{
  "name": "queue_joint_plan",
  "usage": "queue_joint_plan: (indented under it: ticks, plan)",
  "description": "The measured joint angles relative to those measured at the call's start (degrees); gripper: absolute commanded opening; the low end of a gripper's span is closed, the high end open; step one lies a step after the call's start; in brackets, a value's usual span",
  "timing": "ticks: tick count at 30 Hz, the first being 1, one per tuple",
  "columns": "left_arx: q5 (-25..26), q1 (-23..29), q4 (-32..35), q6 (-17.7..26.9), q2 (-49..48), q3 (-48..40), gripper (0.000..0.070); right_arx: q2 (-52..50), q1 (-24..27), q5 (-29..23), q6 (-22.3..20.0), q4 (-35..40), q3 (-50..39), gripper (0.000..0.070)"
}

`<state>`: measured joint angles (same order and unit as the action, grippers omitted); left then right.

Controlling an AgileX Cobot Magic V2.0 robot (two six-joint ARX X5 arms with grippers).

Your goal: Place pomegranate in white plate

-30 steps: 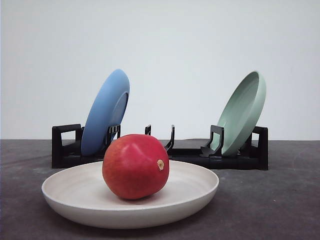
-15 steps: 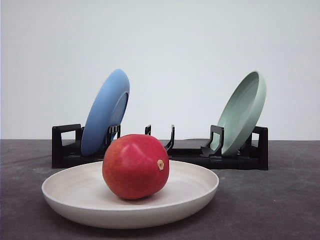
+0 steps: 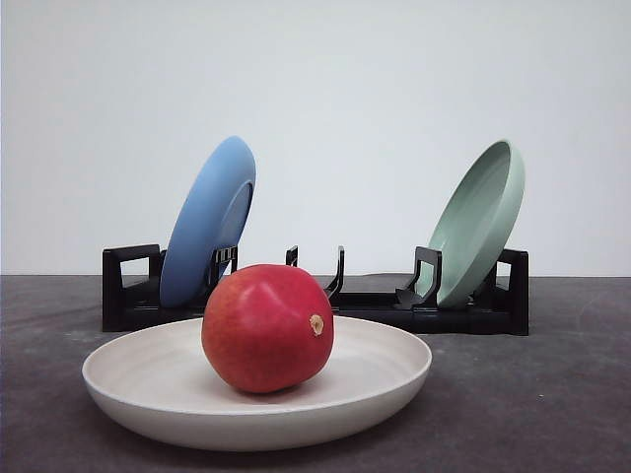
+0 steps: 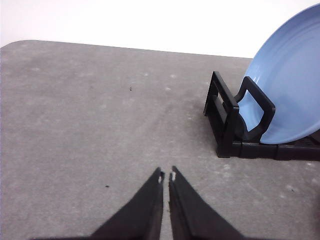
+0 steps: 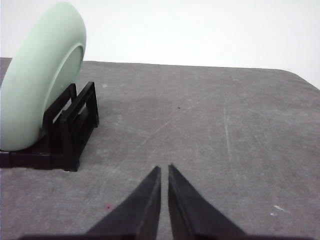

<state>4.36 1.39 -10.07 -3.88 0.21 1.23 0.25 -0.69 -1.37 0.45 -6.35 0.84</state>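
Note:
The glossy red pomegranate (image 3: 266, 327) rests in the middle of the white plate (image 3: 128, 379), which lies flat on the dark table near the front, with its tan stem nub facing right. My left gripper (image 4: 166, 176) is shut and empty, hanging over bare table beside the rack's blue-plate end. My right gripper (image 5: 164, 169) is shut and empty too, over bare table beside the rack's green-plate end.
A black dish rack (image 3: 375, 307) stands behind the white plate. A blue plate (image 3: 209, 219) leans in its left slot and a pale green plate (image 3: 481, 219) in its right slot. The rack's ends also show close to the grippers, the blue plate (image 4: 290, 90) and green plate (image 5: 40, 75).

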Motion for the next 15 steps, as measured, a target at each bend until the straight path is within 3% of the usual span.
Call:
queue_joint_plan:
  ticks: [15]
  plan:
    - [0.0,0.0,0.0,0.0,0.0,0.0,0.0,0.0,0.0,0.0,0.0,0.0,0.0,0.0021]
